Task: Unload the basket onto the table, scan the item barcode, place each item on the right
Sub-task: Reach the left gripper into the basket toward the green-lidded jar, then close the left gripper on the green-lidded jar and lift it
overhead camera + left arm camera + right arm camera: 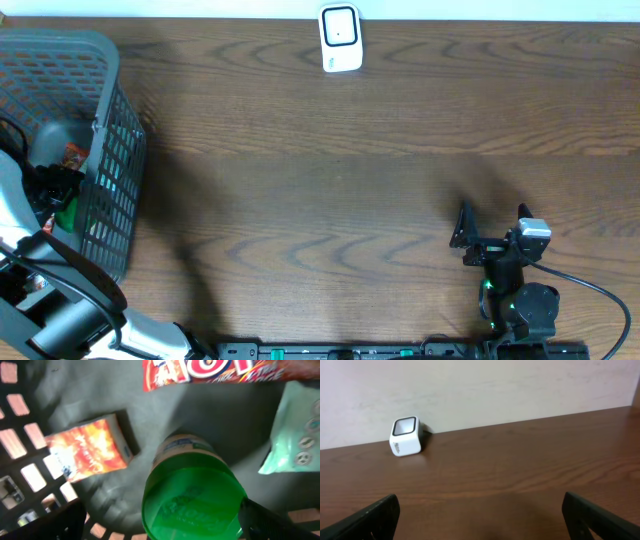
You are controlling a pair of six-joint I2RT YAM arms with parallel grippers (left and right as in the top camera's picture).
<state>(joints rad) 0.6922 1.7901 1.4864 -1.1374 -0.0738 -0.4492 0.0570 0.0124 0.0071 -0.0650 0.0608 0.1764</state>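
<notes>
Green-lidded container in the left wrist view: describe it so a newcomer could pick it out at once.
Start at the grey mesh basket at the table's left end. On its floor, between an orange box, a red wrapper and a pale mint pouch, sits the container. It is the only round item, topped by a translucent green lid.

place: shop-checkout setup | cues: barcode scanner (340, 38); grey basket (112, 160) of packaged goods (90, 450)
</notes>
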